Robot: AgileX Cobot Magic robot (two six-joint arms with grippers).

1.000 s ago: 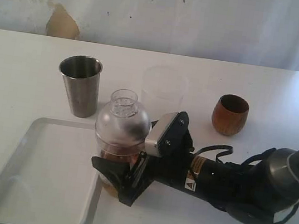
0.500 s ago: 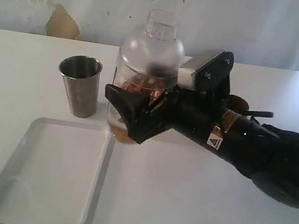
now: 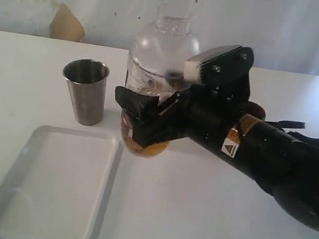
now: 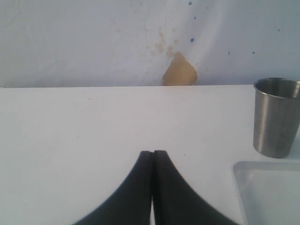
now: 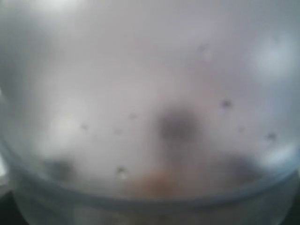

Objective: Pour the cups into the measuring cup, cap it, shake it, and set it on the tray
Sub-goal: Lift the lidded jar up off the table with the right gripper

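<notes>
My right gripper [image 3: 138, 122] is shut on the measuring cup [image 3: 161, 50] and holds it upright in the air above the table, behind the tray's far right corner. The cup wears its clear dome cap and has brown contents at the bottom. In the right wrist view the cup's blurred clear wall [image 5: 150, 93] fills the picture. The steel tumbler [image 3: 84, 90] [image 4: 276, 117] stands left of it on the table. Only a sliver of the wooden cup [image 3: 257, 109] shows behind my right arm. My left gripper [image 4: 153, 152] is shut on nothing, low over the table.
The white tray [image 3: 2, 186] [image 4: 267, 187] lies at the front left, with nothing in it. The bulky right arm [image 3: 274, 157] stretches across the table's right half. A wall with a tan patch [image 3: 65, 24] backs the table.
The right gripper has lifted the capped measuring cup from the table beside the tray up into the air. The left gripper has not moved.
</notes>
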